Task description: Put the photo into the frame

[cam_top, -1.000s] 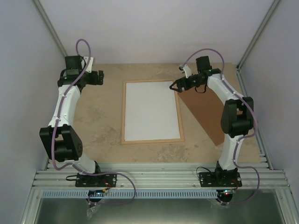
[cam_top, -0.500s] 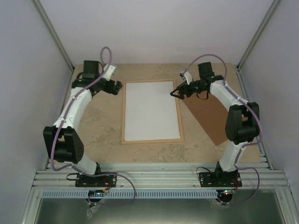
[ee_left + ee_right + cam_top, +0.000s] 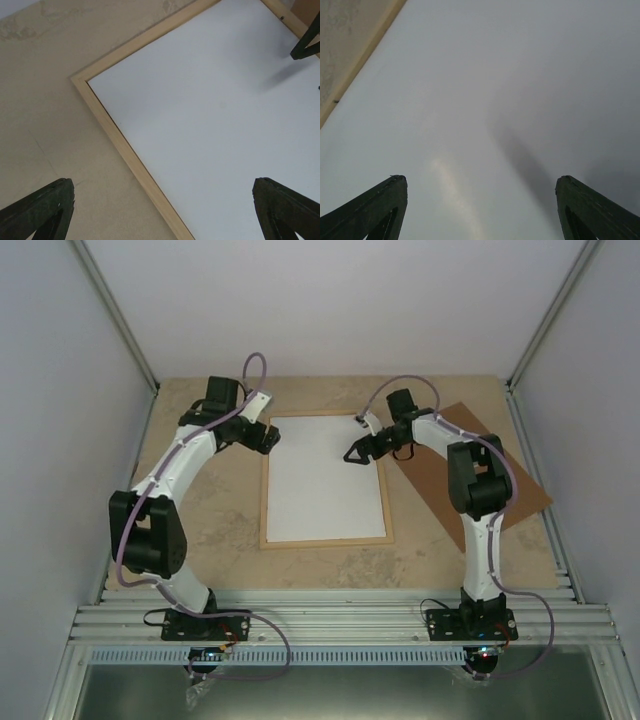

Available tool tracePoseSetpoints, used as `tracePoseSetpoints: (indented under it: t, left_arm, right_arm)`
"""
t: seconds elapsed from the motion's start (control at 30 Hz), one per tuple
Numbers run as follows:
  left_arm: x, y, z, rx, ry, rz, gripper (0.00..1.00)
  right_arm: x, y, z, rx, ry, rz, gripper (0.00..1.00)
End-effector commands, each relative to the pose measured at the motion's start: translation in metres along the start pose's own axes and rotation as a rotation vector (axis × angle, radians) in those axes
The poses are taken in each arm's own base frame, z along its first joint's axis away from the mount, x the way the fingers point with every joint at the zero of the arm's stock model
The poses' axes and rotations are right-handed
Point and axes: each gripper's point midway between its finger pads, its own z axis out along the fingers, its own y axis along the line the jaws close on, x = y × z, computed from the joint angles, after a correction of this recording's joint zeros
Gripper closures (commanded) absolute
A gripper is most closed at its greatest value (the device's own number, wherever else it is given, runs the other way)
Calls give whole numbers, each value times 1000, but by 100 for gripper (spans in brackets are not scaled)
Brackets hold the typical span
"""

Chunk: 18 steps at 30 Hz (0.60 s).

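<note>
While poised above the far-left corner of the frame (image 3: 325, 540), grips nothing with the left claw (image 3: 268, 440), spread fully wide. Hovers the right claw (image 3: 351, 454) low over the photo (image 3: 325, 485), fingers well apart, empty. Shows photo white back up inside frame, mid-bench (image 3: 210, 510); brown backing board (image 3: 425, 485) just right.

Left gripper (image 3: 268, 438) was brought from the table's far-left side to the frame's (image 3: 264, 490) far-left corner. Right gripper (image 3: 351, 454) was shifted from the frame's right edge over the photo (image 3: 320, 495).
</note>
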Motion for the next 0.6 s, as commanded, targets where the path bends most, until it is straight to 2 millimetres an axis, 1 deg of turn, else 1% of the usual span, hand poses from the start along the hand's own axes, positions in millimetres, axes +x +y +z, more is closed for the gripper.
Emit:
tracePoseSetpoints:
  t: [0.0, 0.03, 0.1, 0.17, 0.2, 0.23, 0.27, 0.37, 0.47, 0.57]
  left_arm:
    - [-11, -6, 6, 4, -26, 6, 1]
    - [-13, -10, 8, 12, -30, 12, 1]
    - [-18, -21, 14, 37, -35, 23, 1]
    - [-27, -38, 24, 77, -38, 31, 1]
    - [-30, -51, 35, 107, -29, 39, 1]
    - [-34, -60, 42, 131, -28, 38, 1]
    - [-39, -76, 49, 164, -28, 50, 1]
    - [-54, -118, 73, 220, -35, 98, 1]
    - [-69, -166, 98, 259, -37, 180, 1]
    - [-69, -211, 127, 274, -10, 280, 1]
  right_arm:
    - [3, -12, 6, -4, 20, 38, 19]
    - [2, -10, 3, -21, 18, 38, 19]
    - [-4, -6, -12, -46, -6, 30, 19]
    - [-10, -8, -36, -27, -36, 11, 19]
    - [-10, -11, -49, -9, -47, 8, 19]
    - [-9, -13, -62, 11, -53, 6, 19]
    - [-5, -19, -75, 38, -57, 11, 19]
    - [10, -37, -117, 123, -70, 40, 19]
    - [35, -64, -160, 208, -87, 111, 19]
    - [61, -96, -200, 316, -97, 176, 19]
